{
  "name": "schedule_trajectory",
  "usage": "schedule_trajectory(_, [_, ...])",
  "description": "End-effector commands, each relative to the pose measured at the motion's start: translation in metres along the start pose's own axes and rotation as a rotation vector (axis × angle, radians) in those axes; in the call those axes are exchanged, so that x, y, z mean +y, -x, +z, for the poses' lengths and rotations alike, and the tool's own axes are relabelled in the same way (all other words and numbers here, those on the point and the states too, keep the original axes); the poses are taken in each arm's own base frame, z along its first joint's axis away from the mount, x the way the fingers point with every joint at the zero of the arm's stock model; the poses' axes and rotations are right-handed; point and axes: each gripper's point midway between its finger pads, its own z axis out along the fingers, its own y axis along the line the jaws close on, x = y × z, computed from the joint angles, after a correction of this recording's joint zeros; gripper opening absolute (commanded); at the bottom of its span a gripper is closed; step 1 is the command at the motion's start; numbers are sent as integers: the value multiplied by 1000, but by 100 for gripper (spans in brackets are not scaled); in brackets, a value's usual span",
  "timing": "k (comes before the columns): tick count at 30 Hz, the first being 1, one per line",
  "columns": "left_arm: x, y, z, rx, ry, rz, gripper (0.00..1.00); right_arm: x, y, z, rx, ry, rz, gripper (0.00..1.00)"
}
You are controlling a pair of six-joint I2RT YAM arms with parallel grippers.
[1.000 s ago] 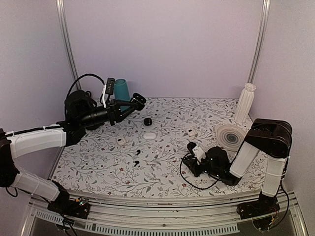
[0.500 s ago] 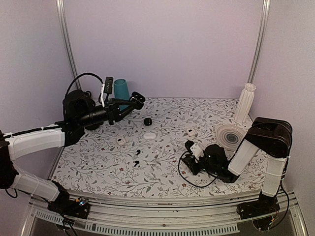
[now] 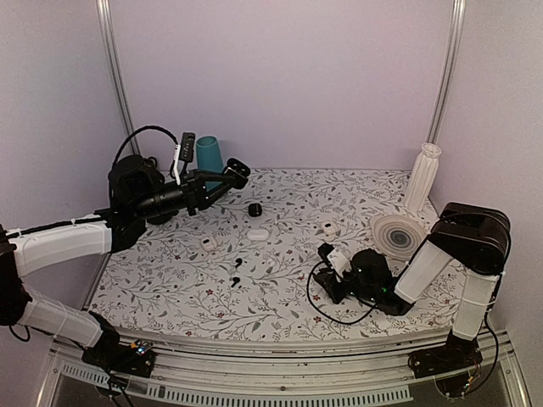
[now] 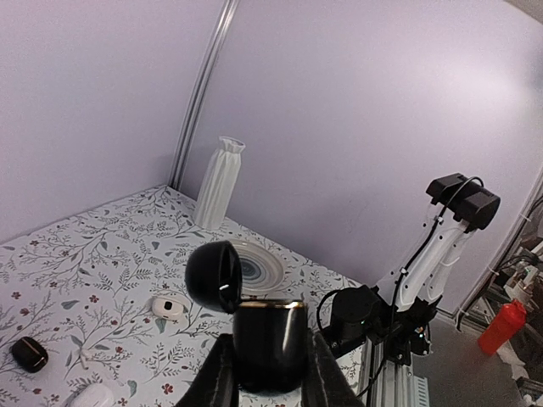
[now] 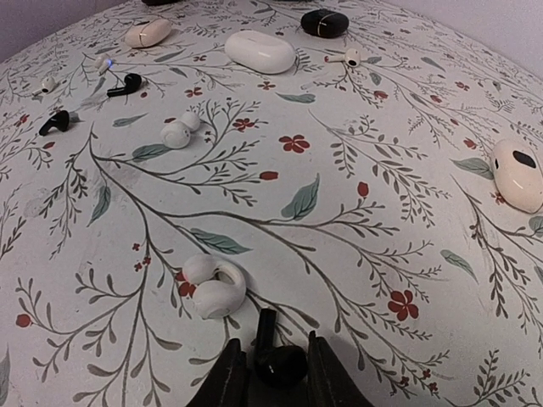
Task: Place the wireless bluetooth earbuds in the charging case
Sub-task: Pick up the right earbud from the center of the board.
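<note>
**A:** What does the left gripper (image 4: 271, 369) hold?

**B:** It holds the charging case (image 4: 270, 331). Its two fingers (image 4: 222, 377) are pressed on the sides of the case and are only as far apart as the case is wide. In the top view the case is up in the air, over the far left part of the table (image 3: 280, 297), near the teal cup (image 3: 209, 155).

**A:** How does the case look?

**B:** It is glossy black and rounded. It stands upright between the fingers. Its lid (image 4: 213, 275) is open and leans up and to the left in the wrist view. A thin bright line runs along the rim of the lower half. I cannot see the inside.

**A:** And the right gripper (image 5: 276, 373)?

**B:** It is low at the table, on the right side. Its fingers are drawn in narrow, and one black earbud (image 5: 280, 363) sits between them and fills the gap. The rounded head is between the tips, and the short stem points away from the camera. The earbud rests on the table.

**A:** Are there other earbuds?

**B:** Yes. Two more black earbuds (image 5: 125, 85) lie near each other in the middle of the table, well apart from both grippers. A white ring-shaped earbud (image 5: 212, 287) lies near the right gripper.
</note>
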Motion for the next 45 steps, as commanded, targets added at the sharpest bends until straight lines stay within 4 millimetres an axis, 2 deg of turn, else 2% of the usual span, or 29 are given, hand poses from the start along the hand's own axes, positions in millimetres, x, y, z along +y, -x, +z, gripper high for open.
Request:
schedule_trajectory(1, [-2,14,-1,-34,-2,15,0,3,-40,-3,148,4,12,24])
schedule_trajectory(11, [-2,15,-1,-34,-1,17,0,0,-43,1,161,-14,15,20])
schedule_trajectory(13, [-1,14,-1,-32,-1,17,0,0,-42,2,165,-13,15,14])
schedule_trajectory(23, [7,6,4,-8,12,25,0,-1,-31,1,173,-17,70,6])
schedule_trajectory(35, [22,-11,15,38,33,53,0,-11,1,-14,151,-11,147,5])
schedule_trajectory(45, [38,-39,35,119,50,124,0,-10,36,-29,123,64,221,6])
